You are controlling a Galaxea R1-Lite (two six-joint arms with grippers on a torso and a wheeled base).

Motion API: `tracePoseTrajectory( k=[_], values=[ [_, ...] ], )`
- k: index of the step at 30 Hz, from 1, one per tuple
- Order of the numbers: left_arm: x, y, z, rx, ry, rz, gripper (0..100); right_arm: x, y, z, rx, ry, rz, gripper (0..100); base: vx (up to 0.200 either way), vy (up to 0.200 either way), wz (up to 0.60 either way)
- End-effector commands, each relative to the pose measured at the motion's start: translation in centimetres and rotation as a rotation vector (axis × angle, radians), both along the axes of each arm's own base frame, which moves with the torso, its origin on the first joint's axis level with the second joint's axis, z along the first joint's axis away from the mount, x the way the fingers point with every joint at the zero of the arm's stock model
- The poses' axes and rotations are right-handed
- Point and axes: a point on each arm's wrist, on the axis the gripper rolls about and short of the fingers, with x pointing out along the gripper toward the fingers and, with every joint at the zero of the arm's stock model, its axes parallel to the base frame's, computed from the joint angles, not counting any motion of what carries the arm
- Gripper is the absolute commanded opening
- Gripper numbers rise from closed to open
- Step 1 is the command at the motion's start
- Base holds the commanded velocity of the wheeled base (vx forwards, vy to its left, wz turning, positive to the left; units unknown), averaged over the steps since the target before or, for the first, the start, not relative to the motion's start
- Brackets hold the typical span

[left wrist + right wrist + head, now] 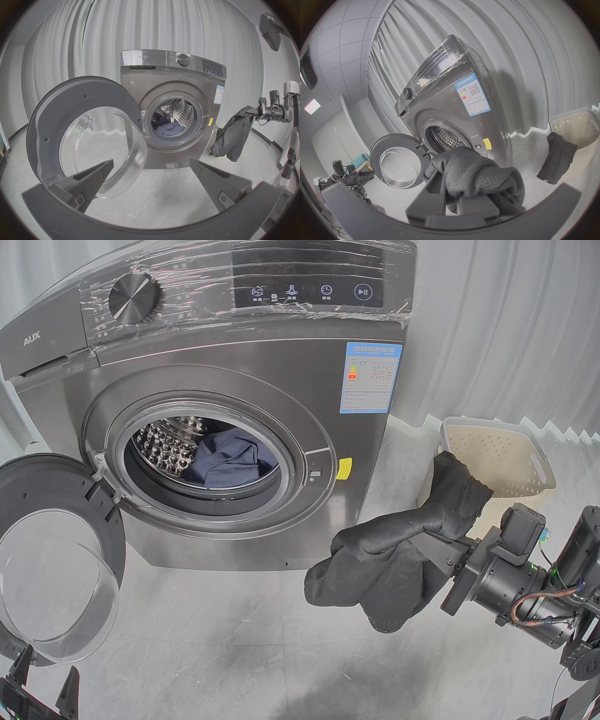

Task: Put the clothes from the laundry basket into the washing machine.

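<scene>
My head camera close above, looking forward and down at the washing machine (250, 365) front, left wrist camera low, farther back, facing its open door (78, 93) past my left claw (151, 162), right wrist camera tilted, off its right corner, over the black garment (478, 175), all three sharing the drum mouth (187, 452).

Swallowed by the black garment (387, 565): fingertips of the right gripper (457, 195), seemingly pinched together. Clipped at bottom-left corner: left gripper (42, 680).
</scene>
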Motion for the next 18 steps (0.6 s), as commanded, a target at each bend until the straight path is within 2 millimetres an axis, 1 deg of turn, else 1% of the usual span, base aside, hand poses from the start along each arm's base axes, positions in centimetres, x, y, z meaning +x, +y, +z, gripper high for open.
tracePoseTrajectory(
  k=[1,11,18],
  values=[
    [-0.01,0.0,-0.48,0.0,0.0,0.001,100,0.01,0.02,-0.03,-0.001,0.0,0.0,0,0.0,0.2,0.0],
    [-0.01,0.0,-0.48,0.0,0.0,0.001,100,0.01,0.02,-0.03,-0.001,0.0,0.0,0,0.0,0.2,0.0],
    [-0.01,0.0,-0.48,0.0,0.0,0.001,100,-0.01,0.0,-0.35,-0.009,0.011,0.0,0,0.0,0.0,0.0]
  ],
)
